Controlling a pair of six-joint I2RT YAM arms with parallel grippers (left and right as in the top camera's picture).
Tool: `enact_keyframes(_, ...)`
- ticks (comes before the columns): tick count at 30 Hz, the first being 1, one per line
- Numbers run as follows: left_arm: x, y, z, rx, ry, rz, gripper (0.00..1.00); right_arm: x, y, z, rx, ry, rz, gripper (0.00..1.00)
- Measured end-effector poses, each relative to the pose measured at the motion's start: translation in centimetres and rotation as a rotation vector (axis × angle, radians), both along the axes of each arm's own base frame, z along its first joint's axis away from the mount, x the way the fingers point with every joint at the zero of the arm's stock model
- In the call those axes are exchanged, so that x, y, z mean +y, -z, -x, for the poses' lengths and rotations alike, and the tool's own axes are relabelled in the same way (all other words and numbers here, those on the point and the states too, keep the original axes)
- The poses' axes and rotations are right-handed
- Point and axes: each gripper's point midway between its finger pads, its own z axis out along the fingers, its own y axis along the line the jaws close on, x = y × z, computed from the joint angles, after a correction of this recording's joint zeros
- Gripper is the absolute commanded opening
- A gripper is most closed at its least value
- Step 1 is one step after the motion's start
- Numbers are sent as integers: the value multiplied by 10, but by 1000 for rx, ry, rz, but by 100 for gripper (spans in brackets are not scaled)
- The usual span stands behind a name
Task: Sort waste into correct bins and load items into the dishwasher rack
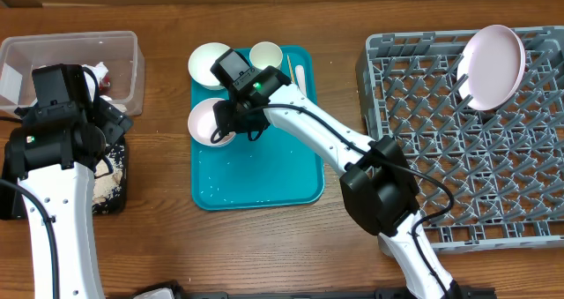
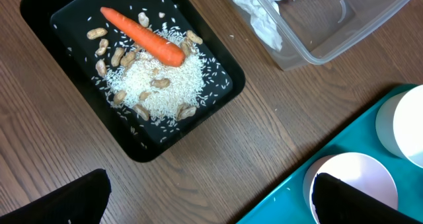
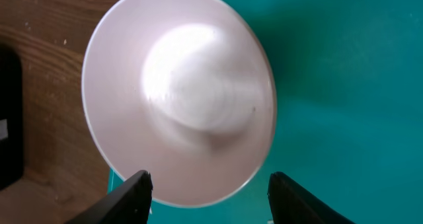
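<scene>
A white bowl lies on the teal tray. My right gripper is open, and its fingers stand on either side of the bowl's near rim. From above, that gripper hovers over the tray's left bowl. A second bowl, a cup and chopsticks sit at the tray's far end. A white plate stands in the grey rack. My left gripper is open over bare wood. The black tray holds a carrot, peanuts and rice. The clear tub holds napkins.
The teal tray has scattered white crumbs on its near half. The left arm's body covers part of the black tray and the clear tub in the overhead view. The rack fills the table's right side.
</scene>
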Motion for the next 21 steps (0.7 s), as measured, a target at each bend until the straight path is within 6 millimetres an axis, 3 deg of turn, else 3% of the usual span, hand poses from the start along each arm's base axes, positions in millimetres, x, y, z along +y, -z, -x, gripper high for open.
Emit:
enact_keyframes(15, 0, 0, 0, 0, 0, 0, 100, -8, 17, -12, -27, 76, 53, 54)
enact_keyframes(21, 0, 0, 0, 0, 0, 0, 100, -16, 37, -11, -23, 107, 88, 54)
